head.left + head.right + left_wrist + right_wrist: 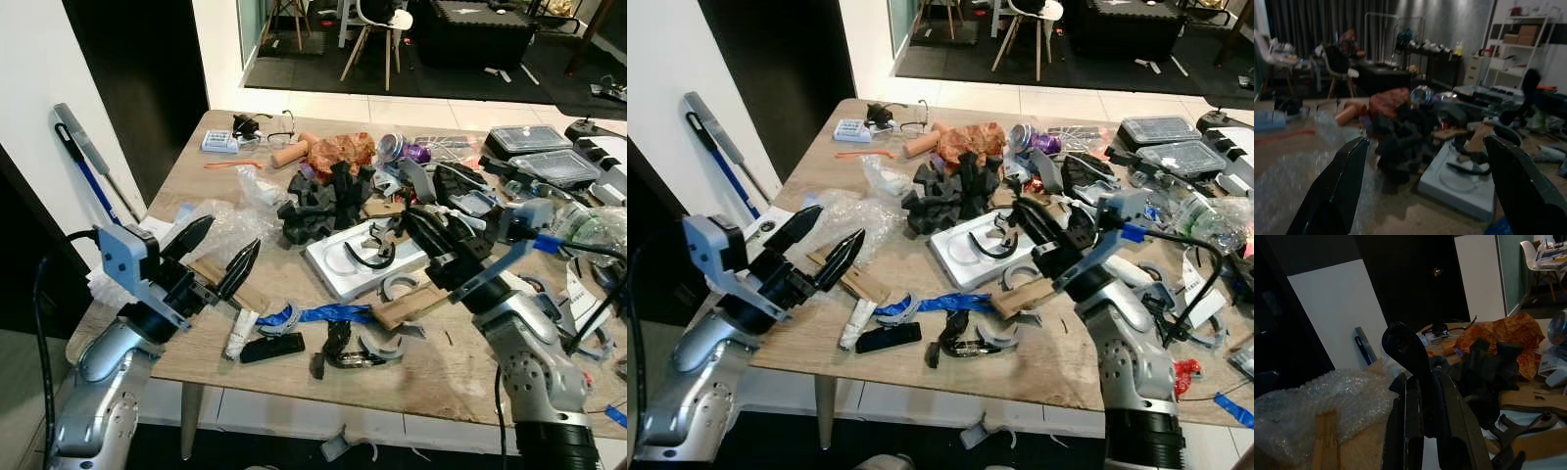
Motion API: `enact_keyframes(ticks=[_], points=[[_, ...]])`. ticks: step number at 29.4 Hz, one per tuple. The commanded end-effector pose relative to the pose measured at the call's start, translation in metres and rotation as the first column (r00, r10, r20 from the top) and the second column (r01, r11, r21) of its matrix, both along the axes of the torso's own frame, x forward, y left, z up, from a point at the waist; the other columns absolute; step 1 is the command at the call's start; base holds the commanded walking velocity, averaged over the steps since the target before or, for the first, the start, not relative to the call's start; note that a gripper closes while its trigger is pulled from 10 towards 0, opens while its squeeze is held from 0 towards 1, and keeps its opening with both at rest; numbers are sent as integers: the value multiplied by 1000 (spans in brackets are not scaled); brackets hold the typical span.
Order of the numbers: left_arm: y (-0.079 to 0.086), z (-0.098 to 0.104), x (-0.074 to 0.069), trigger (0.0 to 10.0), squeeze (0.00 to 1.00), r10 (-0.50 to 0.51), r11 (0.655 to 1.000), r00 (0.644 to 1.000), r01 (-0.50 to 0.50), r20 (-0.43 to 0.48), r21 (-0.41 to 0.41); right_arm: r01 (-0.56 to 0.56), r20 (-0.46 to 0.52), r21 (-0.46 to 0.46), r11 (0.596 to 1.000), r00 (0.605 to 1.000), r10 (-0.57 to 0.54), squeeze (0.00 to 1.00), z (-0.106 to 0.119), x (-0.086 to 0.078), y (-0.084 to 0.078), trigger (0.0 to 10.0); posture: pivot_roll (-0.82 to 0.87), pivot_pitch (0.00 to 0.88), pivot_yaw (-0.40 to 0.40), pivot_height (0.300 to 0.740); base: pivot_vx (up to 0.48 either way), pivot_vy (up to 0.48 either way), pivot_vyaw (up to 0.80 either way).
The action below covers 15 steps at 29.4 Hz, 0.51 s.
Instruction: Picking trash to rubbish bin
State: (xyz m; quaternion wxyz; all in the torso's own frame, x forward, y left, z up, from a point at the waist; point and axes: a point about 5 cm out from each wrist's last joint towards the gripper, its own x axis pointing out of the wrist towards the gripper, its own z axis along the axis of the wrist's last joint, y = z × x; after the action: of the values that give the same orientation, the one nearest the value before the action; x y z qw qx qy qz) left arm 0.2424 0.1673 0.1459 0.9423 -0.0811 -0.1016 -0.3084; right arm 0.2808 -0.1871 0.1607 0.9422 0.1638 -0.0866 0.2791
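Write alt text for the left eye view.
A cluttered wooden table with the left gripper open over bubble wrap and the right gripper shut on a curved black plastic piece above a white tray.

Table (460,377) light wood grain. Foam pieces (323,201) black. Tray (338,264) white. Tape strip (328,313) blue. Crumpled wrapper (338,152) orange-red, mottled. Bubble wrap (220,220) clear. Can (392,147) purple and silver. Broom handle (83,147) grey and blue.
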Motion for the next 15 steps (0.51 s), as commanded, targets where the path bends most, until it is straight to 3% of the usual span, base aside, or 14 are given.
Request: enact_keyframes(ticks=[1, 15], points=[[1, -3, -1, 10000, 0, 18, 1000, 1000, -18, -5, 9, -9, 5, -11, 1000, 1000, 9, 0, -1, -1, 2, 10000, -14, 0, -29, 740, -326, 0, 0], [2, -9, 3, 10000, 0, 55, 998, 998, -54, -12, 33, -51, 10, -81, 995, 999, 52, 0, -6, -3, 9, 10000, -11, 0, -37, 740, -345, 0, 0]])
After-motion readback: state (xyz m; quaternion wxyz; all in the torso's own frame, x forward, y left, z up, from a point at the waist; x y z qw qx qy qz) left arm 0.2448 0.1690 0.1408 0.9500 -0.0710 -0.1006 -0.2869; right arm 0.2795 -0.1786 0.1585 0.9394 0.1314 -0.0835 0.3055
